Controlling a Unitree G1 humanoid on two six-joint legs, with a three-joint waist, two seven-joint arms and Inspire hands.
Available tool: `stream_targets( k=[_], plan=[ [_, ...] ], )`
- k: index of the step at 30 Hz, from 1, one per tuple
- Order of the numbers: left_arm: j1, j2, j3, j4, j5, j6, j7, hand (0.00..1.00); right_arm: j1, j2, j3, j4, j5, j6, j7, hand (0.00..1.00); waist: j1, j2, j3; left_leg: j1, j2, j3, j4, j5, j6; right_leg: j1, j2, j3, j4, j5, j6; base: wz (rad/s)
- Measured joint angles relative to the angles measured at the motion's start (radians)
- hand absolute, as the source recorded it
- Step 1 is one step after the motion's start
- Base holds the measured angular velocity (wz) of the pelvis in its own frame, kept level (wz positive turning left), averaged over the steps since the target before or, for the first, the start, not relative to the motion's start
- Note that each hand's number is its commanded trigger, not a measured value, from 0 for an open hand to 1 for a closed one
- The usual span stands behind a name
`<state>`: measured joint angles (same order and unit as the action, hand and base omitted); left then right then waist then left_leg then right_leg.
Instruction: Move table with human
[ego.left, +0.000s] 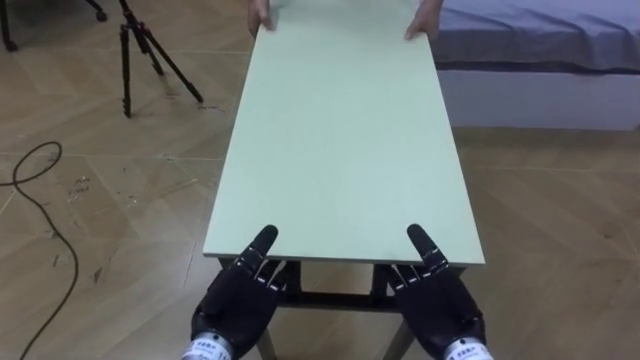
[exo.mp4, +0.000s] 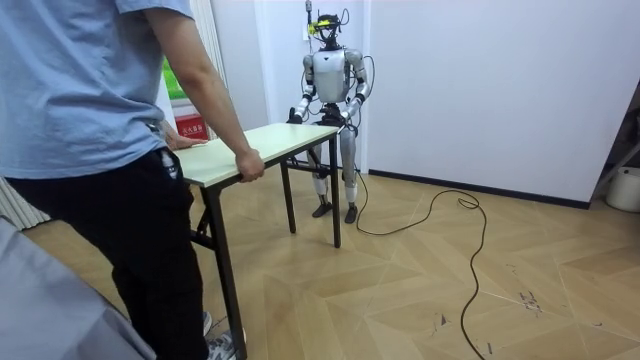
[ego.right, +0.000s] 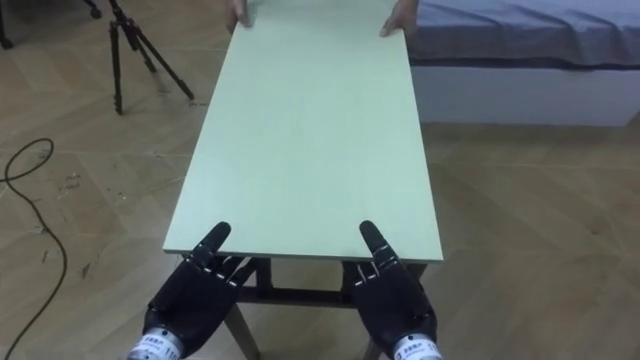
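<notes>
1. Hands at the robot's end come first. The left hand (ego.left: 235, 305) and the right hand (ego.left: 437, 300) sit near the two corners of the table's short edge. Each is open with its thumb raised, so neither is clamped on the board. Set that wide apart, I'd say they are meant to stop the top tipping sideways.
2. Next is the table (ego.left: 340, 150) itself, a long pale green top on dark legs. It has nothing on it and stretches lengthwise between the robot and its partner. In the room view its legs look to be on the wooden floor (ego.left: 540, 220) or very close to it. I cannot tell whether it is lifted at all.
3. At the far short edge stands a person (exo.mp4: 90, 120) in a blue shirt, holding both corners. The person's hands are closed over the edge there. With matching holds at both ends, the weight would be shared evenly.
4. Beyond that end, a bed (ego.left: 540, 40) with a grey cover lies to the robot's right and a tripod (ego.left: 140, 50) stands to its left. To my eye they narrow the path, so the table would have to be steered between them or away from them.
5. My guess is that the carry is still to start. Both ends will need to rise and move at the same pace, or the board will twist.
</notes>
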<state>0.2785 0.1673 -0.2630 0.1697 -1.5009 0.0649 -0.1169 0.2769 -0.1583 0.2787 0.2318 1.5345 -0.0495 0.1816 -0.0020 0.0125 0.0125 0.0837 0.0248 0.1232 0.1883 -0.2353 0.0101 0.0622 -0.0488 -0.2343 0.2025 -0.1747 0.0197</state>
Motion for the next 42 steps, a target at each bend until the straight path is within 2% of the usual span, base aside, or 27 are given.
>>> stream_targets(
  k=[6,18,19,20,21,28,34,37,42],
  plan=[
    [0.001,0.0,0.001,-0.013,0.0,-0.033,0.002,0.0,0.003,0.011,0.006,-0.023,0.002,-0.003,-0.02,0.0,0.007,0.0,-0.0004,-0.002,0.0,0.006,0.0,0.0,0.0,-0.007,-0.001,0.005,0.0,0.0,0.0,-0.02],
    [0.003,0.0,0.001,-0.013,0.0,-0.034,0.002,0.0,0.002,0.015,0.006,-0.025,0.018,-0.002,-0.029,0.0,0.007,0.005,-0.0024,-0.002,-0.001,0.003,0.002,0.0,0.0,-0.008,-0.001,0.005,0.0,0.0,0.0,0.0],
    [0.003,0.0,0.001,-0.013,0.0,-0.034,0.002,0.09,0.001,0.015,0.006,-0.025,0.018,-0.002,-0.028,0.0,0.007,0.005,-0.0024,-0.002,-0.001,0.003,0.002,0.0,0.0,-0.008,-0.001,0.006,0.0,0.0,0.0,0.0],
    [0.003,0.0,0.001,-0.013,-0.001,-0.034,0.002,0.72,0.001,0.015,0.006,-0.026,0.02,-0.002,-0.028,0.43,0.007,0.005,-0.0024,-0.002,-0.001,0.003,0.002,0.0,0.0,-0.008,-0.001,0.008,0.0,0.0,0.0,0.0],
    [0.001,0.0,0.003,-0.013,0.0,-0.033,0.002,1.0,0.001,0.015,0.006,-0.029,0.029,0.0,-0.026,1.0,0.007,0.006,-0.0022,-0.001,-0.001,0.003,0.002,0.0,0.0,-0.008,-0.001,0.01,0.0,0.0,0.0,0.0],
    [-0.002,0.0,0.034,-0.012,0.0,-0.019,0.002,1.0,-0.001,0.015,-0.001,-0.045,0.03,0.03,-0.005,1.0,0.005,0.015,0.0016,0.006,-0.001,0.009,0.001,0.0,0.0,-0.005,-0.001,0.013,0.0,0.0,0.0,0.0],
    [-0.008,-0.006,0.041,-0.02,0.0,0.0,0.002,1.0,-0.003,0.019,-0.021,-0.052,0.031,0.054,-0.03,1.0,0.008,0.017,0.0012,-0.003,0.0,0.01,0.002,0.0,0.0,-0.011,0.0,0.011,0.0,0.0,0.0,0.0],
    [-0.005,-0.017,0.041,-0.02,-0.001,0.008,0.012,1.0,0.0,0.024,-0.024,-0.053,0.023,0.049,-0.048,1.0,0.008,0.014,0.0036,-0.004,0.0,0.009,0.001,0.0,0.0,-0.012,0.0,0.012,0.0,0.0,0.0,0.0],
    [-0.002,-0.016,0.039,-0.02,0.01,0.012,0.026,1.0,-0.001,0.028,-0.024,-0.054,0.008,0.036,-0.061,1.0,0.009,0.012,0.0054,-0.005,0.0,0.007,0.0,0.0,0.0,-0.013,0.0,0.012,-0.001,0.0,0.0,0.0]
  ],
)
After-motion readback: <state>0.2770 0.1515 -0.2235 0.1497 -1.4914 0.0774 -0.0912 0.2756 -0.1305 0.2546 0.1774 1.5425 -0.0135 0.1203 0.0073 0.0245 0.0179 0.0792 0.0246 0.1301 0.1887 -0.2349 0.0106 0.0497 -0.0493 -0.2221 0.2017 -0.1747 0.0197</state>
